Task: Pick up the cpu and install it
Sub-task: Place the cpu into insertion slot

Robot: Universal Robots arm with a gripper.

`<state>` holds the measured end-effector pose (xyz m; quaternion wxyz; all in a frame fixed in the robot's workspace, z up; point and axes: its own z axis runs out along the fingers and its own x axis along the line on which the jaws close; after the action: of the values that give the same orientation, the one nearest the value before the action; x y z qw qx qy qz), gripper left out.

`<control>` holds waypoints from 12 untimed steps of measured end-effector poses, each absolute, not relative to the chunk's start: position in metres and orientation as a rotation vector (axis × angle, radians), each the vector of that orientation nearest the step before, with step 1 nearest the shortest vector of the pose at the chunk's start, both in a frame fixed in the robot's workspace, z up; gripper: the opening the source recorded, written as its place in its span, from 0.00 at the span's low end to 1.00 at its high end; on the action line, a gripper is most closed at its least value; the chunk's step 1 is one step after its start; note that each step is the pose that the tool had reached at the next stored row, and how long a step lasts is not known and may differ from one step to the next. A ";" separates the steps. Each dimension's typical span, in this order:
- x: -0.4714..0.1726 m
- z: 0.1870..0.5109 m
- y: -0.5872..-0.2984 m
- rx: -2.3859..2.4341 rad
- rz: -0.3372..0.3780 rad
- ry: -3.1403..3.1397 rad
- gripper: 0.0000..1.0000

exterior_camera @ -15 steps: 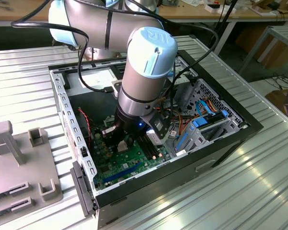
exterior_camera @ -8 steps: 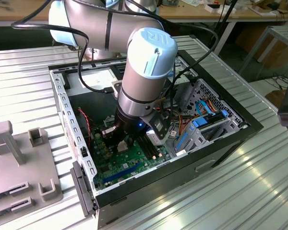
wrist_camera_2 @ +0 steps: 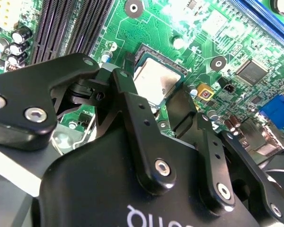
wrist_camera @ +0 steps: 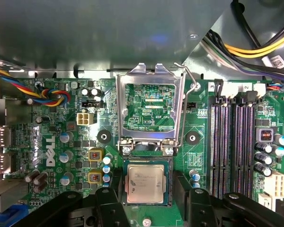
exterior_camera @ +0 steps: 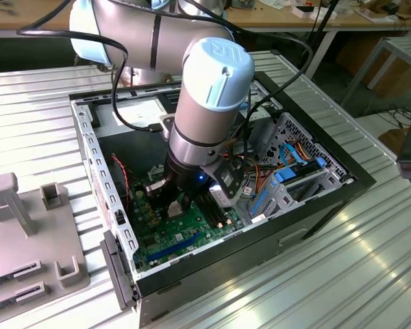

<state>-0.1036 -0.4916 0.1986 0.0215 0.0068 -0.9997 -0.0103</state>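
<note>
The cpu (wrist_camera: 146, 183), a small square chip with a dull grey top, lies flat in its socket on the green motherboard (wrist_camera: 52, 156). My gripper (wrist_camera: 147, 179) is low over it, open, with one black finger (wrist_camera: 115, 182) on each side and a small gap between each finger and the chip. The second wrist view shows the same: the cpu (wrist_camera_2: 154, 78) sits between the spread fingers of the gripper (wrist_camera_2: 154, 82). The shiny hinged socket frame (wrist_camera: 120, 109) stands raised behind the socket, its lever (wrist_camera: 188, 94) swung up. In the exterior view the gripper (exterior_camera: 175, 205) reaches down into the open computer case (exterior_camera: 212, 274).
Long black memory slots (wrist_camera: 232, 142) run beside the socket. Coloured cables (wrist_camera: 52, 94) lie on the other side, with yellow and black ones (wrist_camera: 255, 45) above. A drive bay with blue cables (exterior_camera: 294, 175) fills one end of the case. A grey fixture (exterior_camera: 27, 226) stands on the table at the exterior view's left.
</note>
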 end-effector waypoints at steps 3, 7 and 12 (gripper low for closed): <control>-0.103 0.200 -0.492 0.021 -0.032 -3.097 0.54; -0.103 0.200 -0.492 0.021 -0.032 -3.097 0.54; -0.102 0.200 -0.492 0.021 -0.032 -3.097 0.54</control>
<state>-0.1015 -0.4916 0.1996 0.0223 0.0068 -0.9997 -0.0103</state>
